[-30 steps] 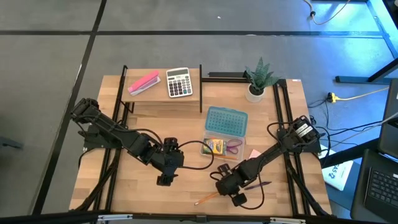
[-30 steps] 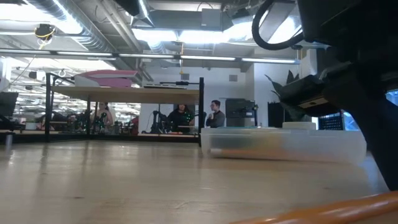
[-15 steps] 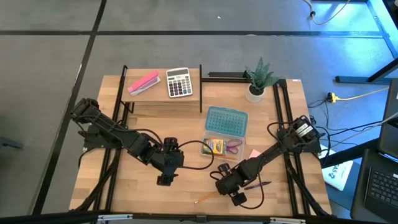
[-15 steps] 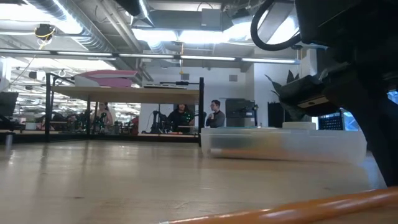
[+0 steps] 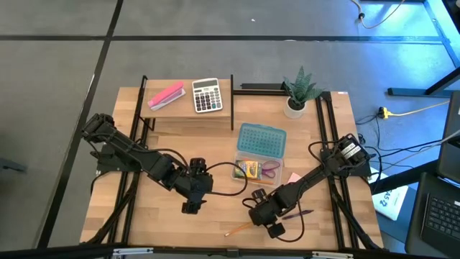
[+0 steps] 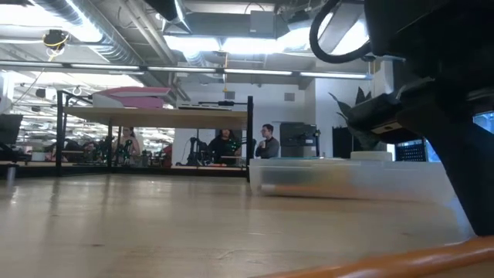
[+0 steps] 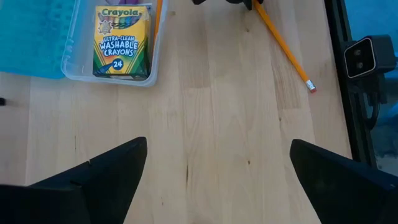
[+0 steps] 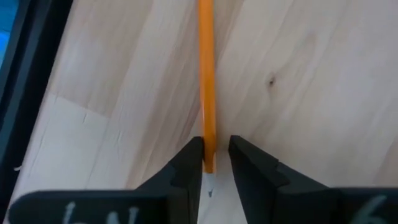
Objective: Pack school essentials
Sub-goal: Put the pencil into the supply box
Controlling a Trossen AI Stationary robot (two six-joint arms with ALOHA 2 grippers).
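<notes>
both arms are black, built of chunky jointed segments, with thin black cables looping loosely beside them. the right arm carries a small white label near its base, at the right of the high view. each wrist view shows matte black, wedge-shaped fingers [image 8: 249, 163], white lettering below in the right one.

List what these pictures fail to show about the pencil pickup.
- Grip: in the right wrist view the orange pencil sits between the right tool's fingers, contact unclear.
- Pencil's tip end: hidden under the tool in the high view.
- Clear box contents: blurred in the low view.
</notes>
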